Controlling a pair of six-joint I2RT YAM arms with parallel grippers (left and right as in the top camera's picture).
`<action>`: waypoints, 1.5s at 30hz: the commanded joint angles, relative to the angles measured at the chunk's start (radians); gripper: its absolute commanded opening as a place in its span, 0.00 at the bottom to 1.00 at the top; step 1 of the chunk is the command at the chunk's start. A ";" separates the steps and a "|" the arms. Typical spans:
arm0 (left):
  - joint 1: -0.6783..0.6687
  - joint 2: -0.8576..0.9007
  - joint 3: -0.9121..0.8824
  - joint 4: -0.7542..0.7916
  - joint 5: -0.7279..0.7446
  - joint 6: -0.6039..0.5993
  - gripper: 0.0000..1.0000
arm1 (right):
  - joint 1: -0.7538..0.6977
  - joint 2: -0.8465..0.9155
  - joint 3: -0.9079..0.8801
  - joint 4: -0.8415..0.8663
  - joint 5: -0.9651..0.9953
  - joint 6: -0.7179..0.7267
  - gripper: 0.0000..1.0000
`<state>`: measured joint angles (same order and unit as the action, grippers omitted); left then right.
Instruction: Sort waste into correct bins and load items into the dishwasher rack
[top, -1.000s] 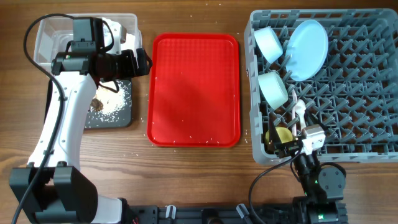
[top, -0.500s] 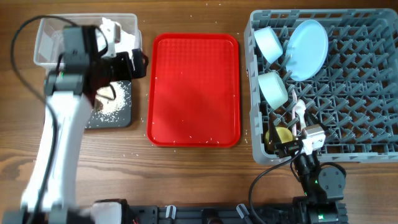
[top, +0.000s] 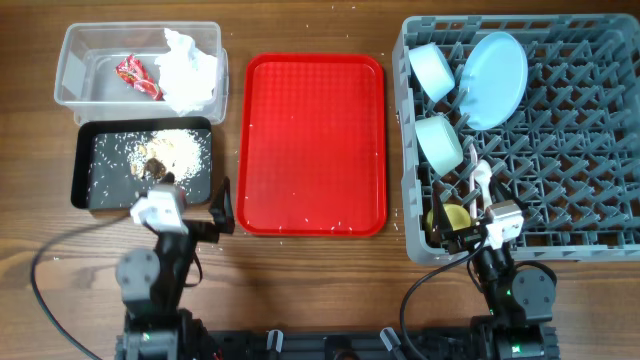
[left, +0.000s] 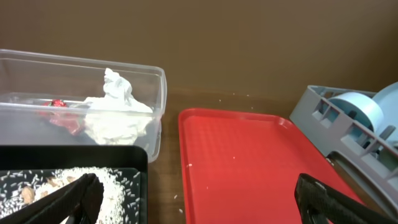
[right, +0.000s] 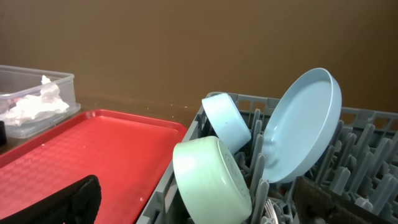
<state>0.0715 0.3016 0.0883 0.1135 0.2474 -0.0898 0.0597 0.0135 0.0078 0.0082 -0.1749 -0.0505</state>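
The clear tub (top: 70, 60) at the back left holds the red wrapper (top: 137, 78) and the white napkin (top: 188, 70). The black tray (top: 100, 185) in front of it holds rice and brown scraps (top: 160, 152). The grey rack (top: 600, 250) on the right holds the plate (top: 497, 80), two bowls (top: 432, 70) (top: 440, 143), the yellow cup (top: 452, 217) and white cutlery (top: 480, 180). My left gripper (top: 195, 205) is open and empty at the black tray's front edge. My right gripper (top: 470, 225) is open and empty at the rack's front left corner.
The flat red tray (top: 312, 145) lies between the bins and the rack with a few rice grains on it. Loose grains lie on the wood around it. In the right wrist view the green bowl (right: 211, 174) leans close in front of my fingers.
My left arm has pulled back from over the tub to the black tray's front edge, uncovering the tub and black tray. The right arm has not moved.
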 joint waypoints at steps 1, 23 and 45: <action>0.006 -0.133 -0.082 0.017 -0.027 0.008 1.00 | -0.005 -0.009 -0.002 0.004 0.017 0.007 1.00; 0.006 -0.299 -0.082 -0.175 -0.077 0.008 1.00 | -0.005 -0.009 -0.002 0.004 0.016 0.007 1.00; 0.006 -0.299 -0.082 -0.175 -0.077 0.008 1.00 | -0.005 -0.009 -0.002 0.004 0.016 0.007 1.00</action>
<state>0.0723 0.0139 0.0101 -0.0540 0.1799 -0.0898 0.0597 0.0135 0.0078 0.0082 -0.1749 -0.0505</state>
